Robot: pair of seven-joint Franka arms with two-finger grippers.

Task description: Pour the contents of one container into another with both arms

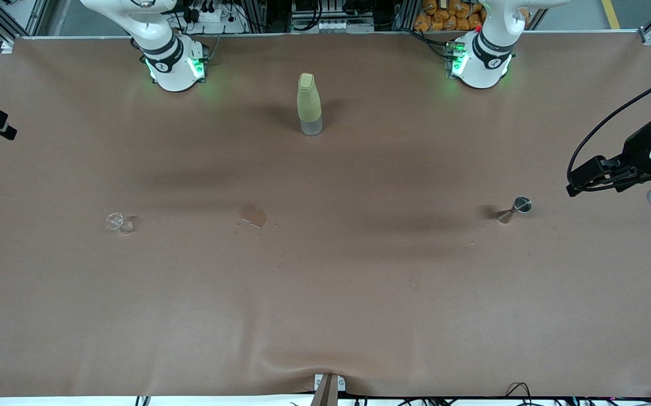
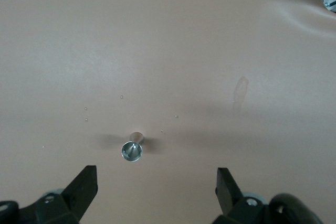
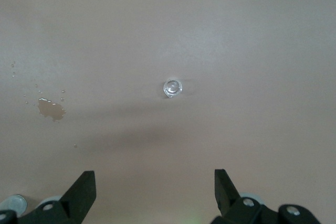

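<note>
Front view: glass cup (image 1: 118, 223) stands at about 9 o'clock on the table (image 1: 325, 293), toward the right arm's end; metal jigger (image 1: 517, 208) at 3 o'clock, toward the left arm's end. Bottle (image 1: 308, 104) at 12; spill (image 1: 253, 215) between cup and centre. Left gripper (image 2: 156, 187) hangs over the jigger, jaws wide, empty. Right gripper (image 3: 155, 190) hangs over the cup, jaws wide, empty.

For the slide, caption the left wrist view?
Open left gripper hovering above the upright metal jigger on the brown table.
</note>
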